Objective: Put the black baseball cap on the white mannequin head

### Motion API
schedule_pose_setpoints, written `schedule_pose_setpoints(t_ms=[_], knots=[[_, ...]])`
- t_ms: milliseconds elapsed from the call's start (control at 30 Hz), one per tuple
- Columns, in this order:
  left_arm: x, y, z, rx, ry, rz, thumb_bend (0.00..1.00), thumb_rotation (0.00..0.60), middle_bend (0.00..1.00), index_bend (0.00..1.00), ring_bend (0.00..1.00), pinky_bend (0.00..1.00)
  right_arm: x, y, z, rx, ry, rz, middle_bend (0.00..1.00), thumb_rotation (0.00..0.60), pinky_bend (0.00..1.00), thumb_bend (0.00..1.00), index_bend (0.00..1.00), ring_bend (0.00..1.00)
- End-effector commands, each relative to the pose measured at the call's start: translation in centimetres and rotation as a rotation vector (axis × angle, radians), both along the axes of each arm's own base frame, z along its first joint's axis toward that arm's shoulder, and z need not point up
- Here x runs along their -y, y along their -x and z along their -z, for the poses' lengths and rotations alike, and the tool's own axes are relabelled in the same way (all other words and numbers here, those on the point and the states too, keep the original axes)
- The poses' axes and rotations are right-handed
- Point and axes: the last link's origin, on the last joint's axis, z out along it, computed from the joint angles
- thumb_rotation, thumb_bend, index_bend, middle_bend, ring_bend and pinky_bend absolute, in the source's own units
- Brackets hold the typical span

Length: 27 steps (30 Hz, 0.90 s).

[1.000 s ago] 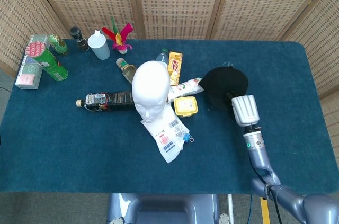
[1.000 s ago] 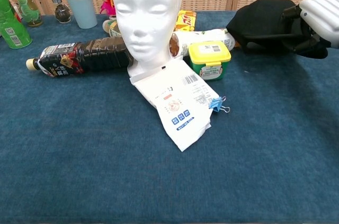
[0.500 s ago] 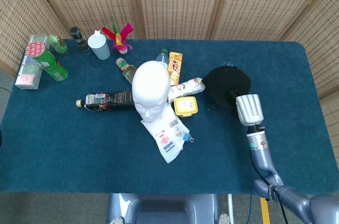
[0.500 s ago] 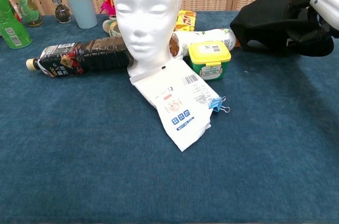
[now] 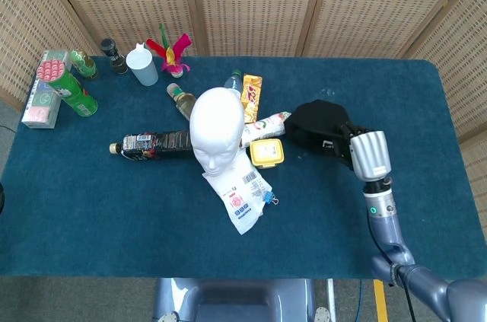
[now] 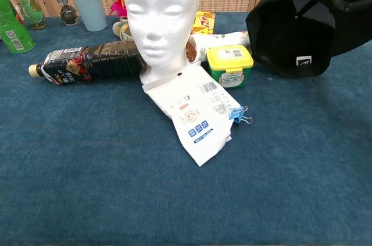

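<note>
The black baseball cap (image 5: 316,126) hangs tilted above the table at the right, its hollow inside with a small white label facing the chest view (image 6: 293,34). My right hand (image 5: 364,151) grips it at its right edge; dark fingers (image 6: 349,6) show over the cap's rim. The white mannequin head (image 5: 216,129) stands upright left of the cap, bare, face toward me (image 6: 160,16). A sliver of my left hand shows at the left edge of the head view.
Around the mannequin lie a dark bottle (image 5: 151,144), a white packet with a blue clip (image 6: 196,112), a yellow-lidded tub (image 5: 266,152) and a white bottle (image 5: 265,125). A white cup (image 5: 142,66), green bottle (image 5: 70,90) and feather toy (image 5: 172,52) stand at the back left.
My right hand has lifted the cap off the table and tipped it up, so its inside now faces the chest camera. The hand has shifted slightly right.
</note>
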Motion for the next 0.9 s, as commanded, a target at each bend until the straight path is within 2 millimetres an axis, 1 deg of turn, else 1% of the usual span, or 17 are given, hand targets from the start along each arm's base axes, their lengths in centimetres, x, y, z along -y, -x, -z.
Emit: schedule_pose_setpoints(t_ms=[33, 67, 133, 300, 633, 833, 900], knots=[[0.0, -0.1, 0.1, -0.001, 0.003, 0.001, 0.3, 0.6, 0.49, 0.63, 0.37, 0.39, 0.1, -0.4, -1.0, -0.005, 0.025, -0.06, 0.62, 0.6, 0.9, 0.54, 0.61, 0.74], [-0.1, -0.2, 0.2, -0.002, 0.007, 0.002, 0.3, 0.6, 0.49, 0.63, 0.37, 0.39, 0.2, -0.8, -1.7, -0.011, 0.045, -0.094, 0.62, 0.6, 0.9, 0.54, 0.61, 0.74], [-0.1, -0.3, 0.3, -0.002, 0.01, 0.002, 0.3, 0.6, 0.49, 0.63, 0.37, 0.39, 0.3, -1.0, -2.1, -0.011, 0.048, -0.115, 0.62, 0.6, 0.9, 0.54, 0.61, 0.74], [-0.1, -0.4, 0.4, -0.002, 0.009, 0.001, 0.3, 0.6, 0.49, 0.63, 0.37, 0.39, 0.3, -1.1, -2.7, -0.023, 0.061, -0.14, 0.62, 0.6, 0.9, 0.54, 0.61, 0.74], [-0.1, -0.3, 1.0, -0.004, 0.027, -0.013, 0.3, 0.6, 0.49, 0.63, 0.37, 0.39, 1.0, -2.6, -3.8, 0.005, 0.121, -0.248, 0.62, 0.6, 0.9, 0.54, 0.61, 0.74], [-0.1, -0.3, 1.6, 0.0, 0.043, -0.021, 0.3, 0.6, 0.49, 0.63, 0.37, 0.39, 1.8, -4.0, -4.5, 0.028, 0.158, -0.305, 0.62, 0.6, 0.9, 0.54, 0.61, 0.74], [-0.2, -0.4, 1.8, 0.003, 0.048, -0.024, 0.3, 0.6, 0.49, 0.63, 0.37, 0.39, 2.2, -4.8, -4.6, 0.035, 0.165, -0.333, 0.62, 0.6, 0.9, 0.54, 0.61, 0.74]])
